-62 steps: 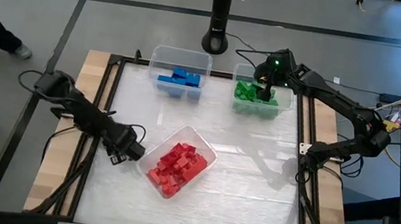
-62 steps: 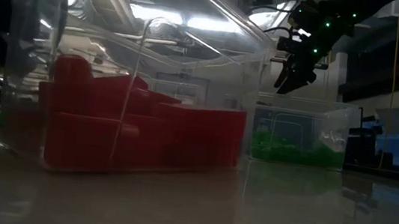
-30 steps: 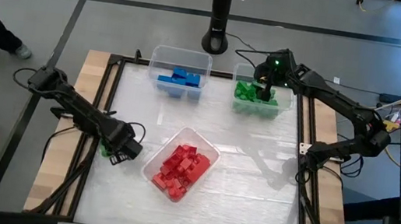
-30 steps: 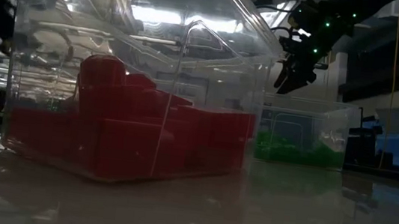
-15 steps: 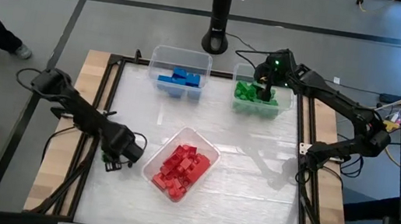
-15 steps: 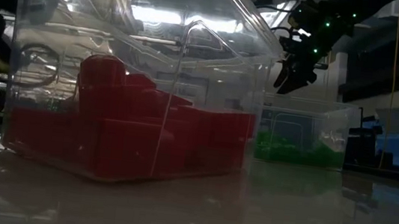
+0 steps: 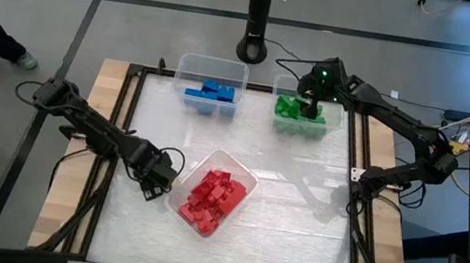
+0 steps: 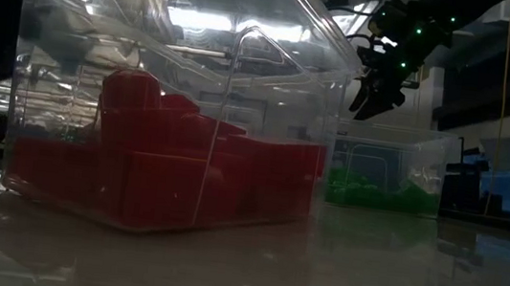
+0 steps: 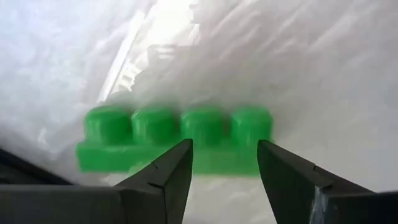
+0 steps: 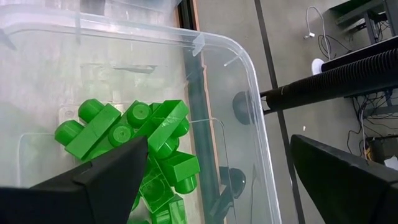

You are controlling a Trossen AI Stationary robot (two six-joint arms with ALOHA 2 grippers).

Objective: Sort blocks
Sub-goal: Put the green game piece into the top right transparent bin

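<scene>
One green four-stud brick (image 9: 177, 140) lies flat on the table. My left gripper (image 9: 225, 168) is open right over it, with its fingers standing across the brick's long side. In the high view the left gripper (image 7: 155, 178) hides the brick and sits just left of the clear bin of red blocks (image 7: 211, 191). My right gripper (image 7: 312, 94) hangs open above the bin of green blocks (image 10: 134, 134), apart from them. Blue blocks (image 7: 211, 91) lie in the far-left bin.
The red bin (image 7: 245, 181) stands askew at mid-table, close to my left gripper. The blue bin (image 7: 185, 67) and the green bin (image 7: 336, 118) stand side by side at the far edge. Bare table shows on the near and right sides. A black post base (image 7: 252, 49) stands beyond the table.
My left gripper has moved a short way toward the table's right, closer to the red bin, and has turned about its wrist. It now covers the green brick in the high view. The red bin has shifted and turned slightly; my right arm has kept still.
</scene>
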